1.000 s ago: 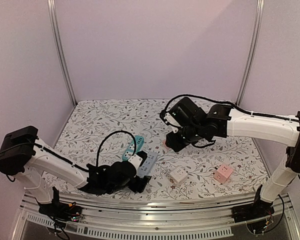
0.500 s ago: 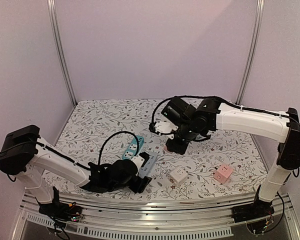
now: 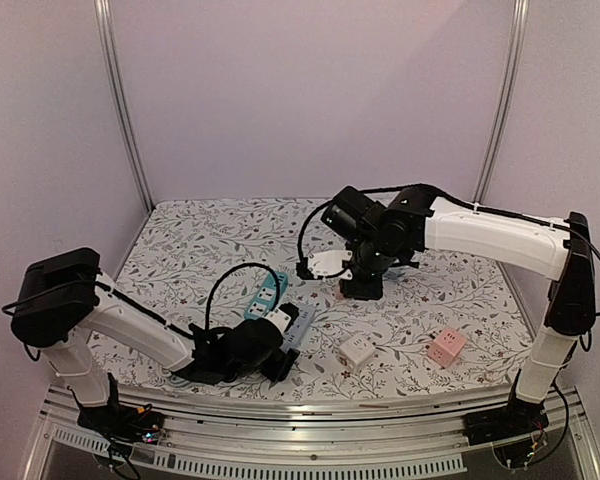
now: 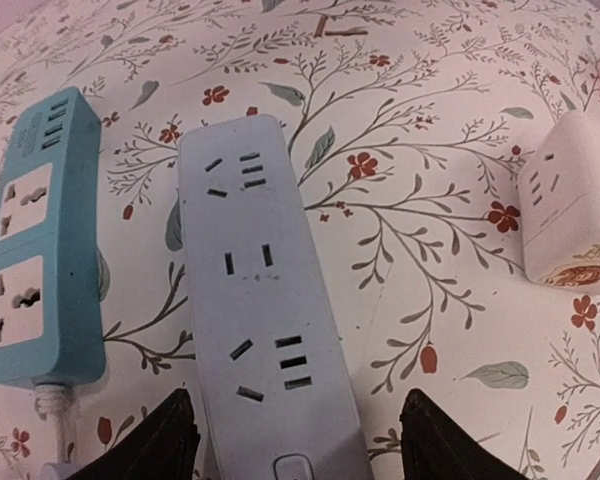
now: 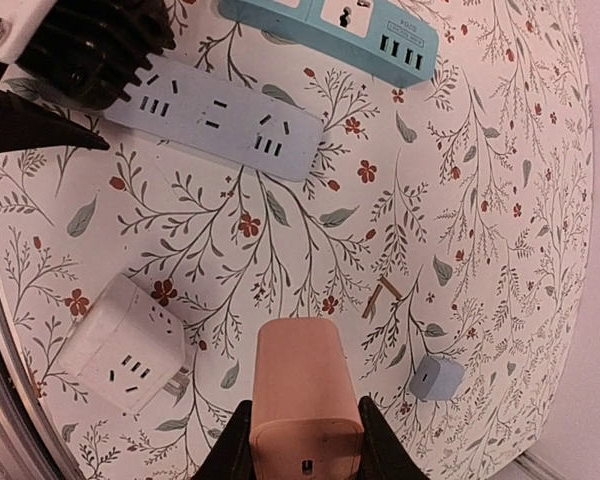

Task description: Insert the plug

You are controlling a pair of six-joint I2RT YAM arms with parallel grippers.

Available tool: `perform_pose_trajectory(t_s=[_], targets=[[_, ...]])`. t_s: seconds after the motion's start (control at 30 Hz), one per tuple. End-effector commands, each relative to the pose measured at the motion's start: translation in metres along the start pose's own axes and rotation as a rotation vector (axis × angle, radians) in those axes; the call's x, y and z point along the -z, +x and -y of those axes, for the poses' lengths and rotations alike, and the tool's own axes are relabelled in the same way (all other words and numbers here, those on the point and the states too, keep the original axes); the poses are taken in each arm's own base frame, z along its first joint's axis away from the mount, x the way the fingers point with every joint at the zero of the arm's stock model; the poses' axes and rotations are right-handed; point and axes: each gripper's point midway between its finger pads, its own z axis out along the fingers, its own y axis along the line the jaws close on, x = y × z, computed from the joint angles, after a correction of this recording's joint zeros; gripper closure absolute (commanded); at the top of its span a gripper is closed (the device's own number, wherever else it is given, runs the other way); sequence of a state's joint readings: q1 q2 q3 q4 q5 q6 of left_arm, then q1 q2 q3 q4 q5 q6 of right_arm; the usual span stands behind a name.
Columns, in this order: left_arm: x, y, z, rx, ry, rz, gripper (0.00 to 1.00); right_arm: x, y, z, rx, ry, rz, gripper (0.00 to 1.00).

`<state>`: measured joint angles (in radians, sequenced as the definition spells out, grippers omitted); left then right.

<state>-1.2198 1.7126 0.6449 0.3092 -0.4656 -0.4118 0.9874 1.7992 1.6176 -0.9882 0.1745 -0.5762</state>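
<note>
Nearby, the left pincer (image 4: 298, 420) gapes astride the grey strip (image 4: 255, 290), teal strip (image 4: 40, 240) alongside; right pincer (image 5: 303, 440) clamps the peach plug (image 5: 300, 385).

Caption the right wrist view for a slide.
Right fingers holding a pink plug above the grey power strip and white cube socket.

A floral tablecloth (image 3: 195, 245) is enclosed by pale lilac walls (image 3: 310, 90), with metal posts (image 3: 120, 110) set at 11 and 1 o'clock.

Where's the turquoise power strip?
The turquoise power strip lies left of centre in the top view, close beside the pale blue power strip, just beyond the left gripper.
</note>
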Motion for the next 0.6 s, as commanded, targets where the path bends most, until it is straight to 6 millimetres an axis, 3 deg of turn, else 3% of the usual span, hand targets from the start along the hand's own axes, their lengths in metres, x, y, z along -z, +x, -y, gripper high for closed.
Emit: perform_pose_trajectory(t_s=[0.0, 0.07, 0.17, 0.37, 0.57], targets=[[-0.01, 0.027, -0.024, -0.062, -0.108, -0.111, 0.3, 0.016, 0.011, 0.015, 0.009, 0.029, -0.003, 1.0], [-0.01, 0.031, -0.024, -0.074, -0.107, -0.132, 0.31, 0.022, 0.015, 0.019, 0.0, 0.037, 0.004, 1.0], [-0.01, 0.032, -0.021, -0.078, -0.089, -0.143, 0.4, 0.036, 0.017, 0.024, -0.013, 0.043, 0.038, 1.0], [-0.011, 0.032, -0.007, -0.13, -0.01, -0.157, 0.77, 0.066, 0.012, 0.022, -0.032, 0.032, 0.134, 1.0], [-0.009, 0.035, 0.014, -0.233, 0.096, -0.161, 0.88, 0.07, 0.02, 0.008, -0.02, -0.021, 0.132, 1.0]])
